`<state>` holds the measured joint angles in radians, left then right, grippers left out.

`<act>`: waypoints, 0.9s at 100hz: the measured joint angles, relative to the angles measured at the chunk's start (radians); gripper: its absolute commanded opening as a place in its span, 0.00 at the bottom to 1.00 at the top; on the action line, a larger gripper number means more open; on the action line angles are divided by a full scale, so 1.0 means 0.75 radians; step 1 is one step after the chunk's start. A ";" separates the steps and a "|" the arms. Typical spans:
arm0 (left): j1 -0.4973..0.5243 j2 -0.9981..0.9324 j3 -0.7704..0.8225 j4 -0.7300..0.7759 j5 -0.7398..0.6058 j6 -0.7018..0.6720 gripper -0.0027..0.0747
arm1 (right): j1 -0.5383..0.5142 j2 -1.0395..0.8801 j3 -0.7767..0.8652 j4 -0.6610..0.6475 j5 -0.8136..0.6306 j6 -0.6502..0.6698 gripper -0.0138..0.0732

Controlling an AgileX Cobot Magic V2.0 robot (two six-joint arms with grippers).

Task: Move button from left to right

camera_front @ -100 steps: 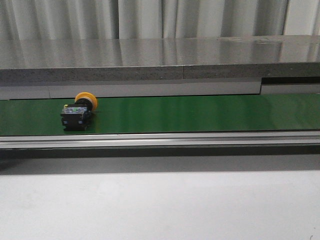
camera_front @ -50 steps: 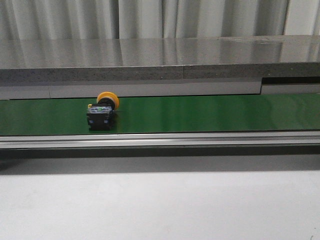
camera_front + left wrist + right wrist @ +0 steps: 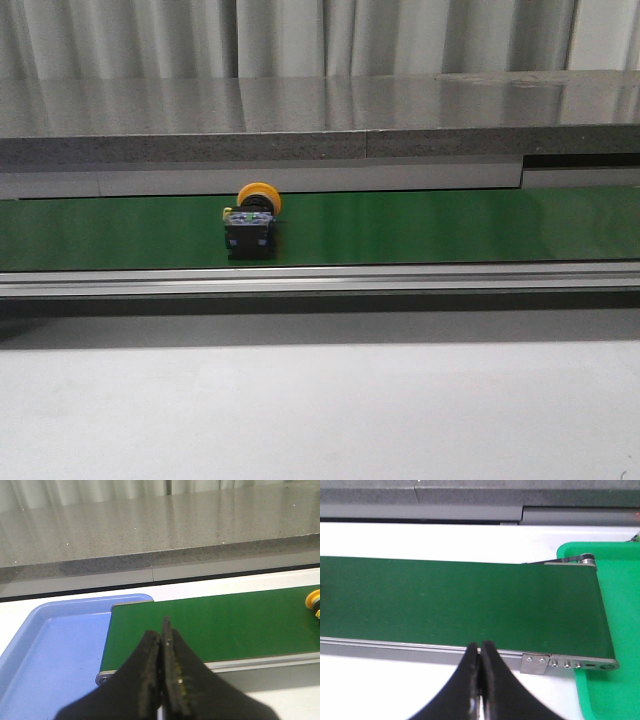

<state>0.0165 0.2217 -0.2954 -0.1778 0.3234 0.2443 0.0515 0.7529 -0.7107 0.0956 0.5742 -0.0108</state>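
The button (image 3: pixel 251 223) lies on its side on the green conveyor belt (image 3: pixel 420 228), left of the belt's middle, its yellow cap turned toward the grey ledge (image 3: pixel 320 120) behind the belt. In the left wrist view only the cap's edge shows at the belt's far side.

The left gripper (image 3: pixel 162 630) hangs over the belt end next to the blue tray (image 3: pixel 50 650), fingers pressed together and holding nothing. The right gripper (image 3: pixel 480 652) is moving high above the table, close to the belt's end by the green tray (image 3: pixel 615 625), fingers likewise closed and empty.

The pick likely falls to the right arm: spread the fingers first, then close across the black body rather than the rounded cap, which would probably slip.
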 measured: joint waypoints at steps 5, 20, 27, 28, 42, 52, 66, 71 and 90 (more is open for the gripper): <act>0.000 0.000 0.000 0.000 0.000 0.000 0.01 | 0.000 0.074 -0.043 0.000 0.010 0.000 0.08; 0.000 0.000 0.000 0.000 0.000 0.000 0.01 | 0.000 0.257 -0.109 0.000 0.013 0.000 0.08; 0.000 0.000 0.000 0.000 0.000 0.000 0.01 | 0.000 0.308 -0.118 0.011 0.013 0.000 0.10; 0.000 0.000 0.000 0.000 0.000 0.000 0.01 | 0.000 0.312 -0.118 0.013 0.013 0.000 0.11; 0.000 0.000 0.000 0.000 0.000 0.000 0.01 | 0.000 0.349 -0.118 0.055 0.032 0.000 0.34; 0.000 0.000 0.000 0.000 0.000 0.000 0.01 | 0.000 0.349 -0.119 0.062 0.053 0.000 0.60; 0.000 0.000 0.000 0.000 0.000 0.000 0.01 | 0.000 0.349 -0.119 0.063 0.068 0.000 0.86; 0.000 0.000 0.000 0.000 0.000 0.000 0.01 | 0.000 0.349 -0.119 0.067 0.068 0.000 0.89; 0.000 0.000 0.000 0.000 0.000 0.000 0.01 | 0.000 0.349 -0.119 0.109 0.080 0.000 0.89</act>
<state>0.0165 0.2217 -0.2954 -0.1778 0.3234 0.2443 0.0515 1.0150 -0.8001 0.1772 0.6341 -0.0108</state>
